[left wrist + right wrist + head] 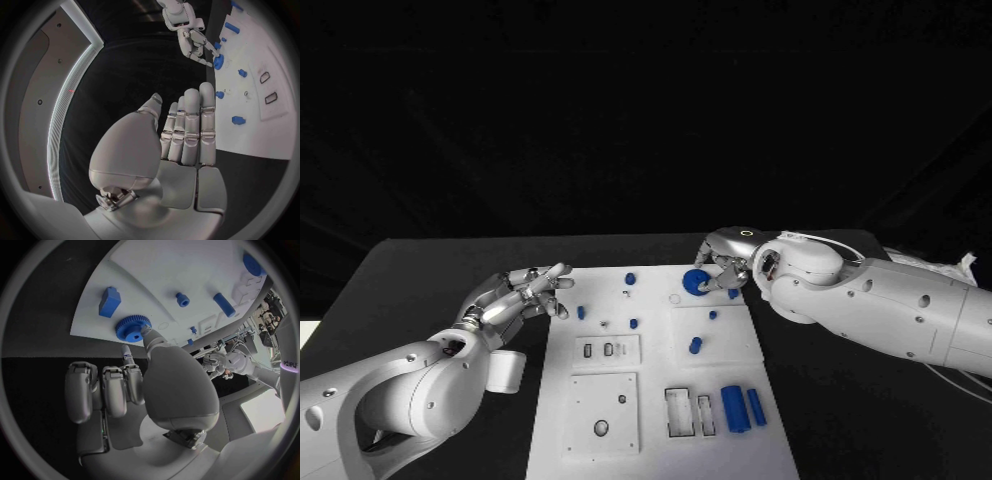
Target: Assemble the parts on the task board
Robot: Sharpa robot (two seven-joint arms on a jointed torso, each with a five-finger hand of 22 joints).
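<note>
The white task board (733, 340) lies in the middle of the black table. A blue gear (695, 281) sits near its far edge. My right hand (723, 263) is at the gear, and its thumb and one finger (127, 354) pinch the gear (131, 328) while the other fingers stay curled in. My left hand (528, 293) hovers at the board's far left corner with its fingers apart, holding nothing. Its extended fingers (190, 127) point toward the board (262, 135).
Small blue parts dot the board: pegs (630, 278) (581, 312) (635, 323) (713, 315), a short cylinder (695, 345), and two longer pieces (733, 408) (756, 405) near the front right. Rectangular slots (607, 350) (679, 411) and a round hole (602, 427) are sunk into it. A blue block (109, 301) stands beside the gear.
</note>
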